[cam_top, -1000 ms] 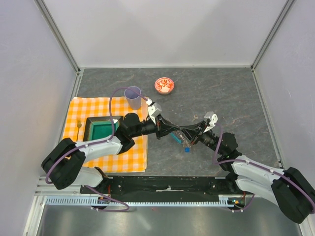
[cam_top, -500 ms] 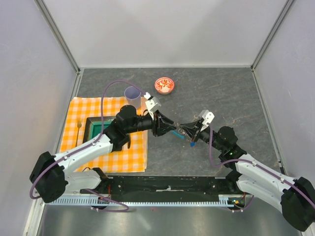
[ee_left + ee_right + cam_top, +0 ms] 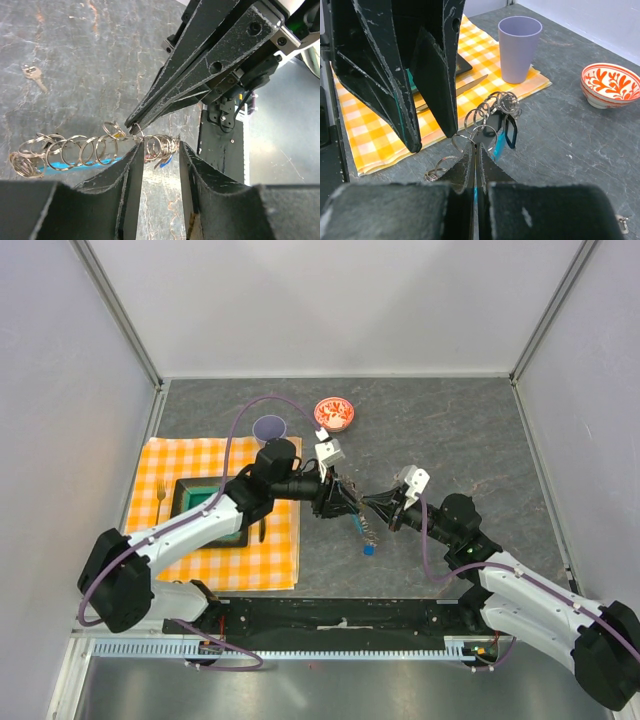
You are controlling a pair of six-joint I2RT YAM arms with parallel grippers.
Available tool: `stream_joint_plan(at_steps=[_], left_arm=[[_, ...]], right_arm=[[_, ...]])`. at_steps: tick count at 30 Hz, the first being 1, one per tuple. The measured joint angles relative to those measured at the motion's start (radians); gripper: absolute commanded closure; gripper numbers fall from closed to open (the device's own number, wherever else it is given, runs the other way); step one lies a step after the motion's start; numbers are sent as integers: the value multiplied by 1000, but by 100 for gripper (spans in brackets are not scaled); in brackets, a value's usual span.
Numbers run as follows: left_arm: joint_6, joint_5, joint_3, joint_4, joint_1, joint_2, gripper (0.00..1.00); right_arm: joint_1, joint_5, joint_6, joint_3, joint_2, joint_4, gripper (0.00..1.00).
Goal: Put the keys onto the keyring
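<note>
Mottled grey stone tabletop (image 3: 480, 430); right claw (image 3: 476, 150) pinches silvery wire keyring (image 3: 507, 104).

Grey stone-look surface (image 3: 450, 420), orange checked cloth (image 3: 185, 458) along its left edge, red patterned bowl (image 3: 334, 413) near the far edge, a loose key (image 3: 35, 78).

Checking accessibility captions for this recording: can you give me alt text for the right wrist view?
The right fingers are shut on a cluster of small metal rings with a dark tag. The left fingers, open, hang close beside the rings; behind stand a purple cup, a checked cloth and a red patterned bowl.
</note>
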Motion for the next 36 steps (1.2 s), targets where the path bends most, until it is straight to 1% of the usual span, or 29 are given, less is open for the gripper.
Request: stream_joint_plan(at_steps=[3,8,19,24,26,33,36], left_arm=[[5,38,11,0,0,22,59],[13,61,19,-8,5,28,60],[17,60,36,-23,5,50,60],[40,-38,12,-21,2,6,60],[61,-101,-8,-22,-8,-27,60],[142,-296,-24,-21,-119,-85,59],[163,-339,-24,-23,-139,-85,59]], right_arm=[[0,-7,-3,3,-3,-12,100],[0,-18,-3,4,-4,-19,100],[0,-13,-10,4,-4,-27,100],[3,-4,-2,5,-4,-23,100],[8,-3,2,5,-4,-19,100],[42,35,0,16,-3,-32,100],[58,55,0,24,-3,-42,100]])
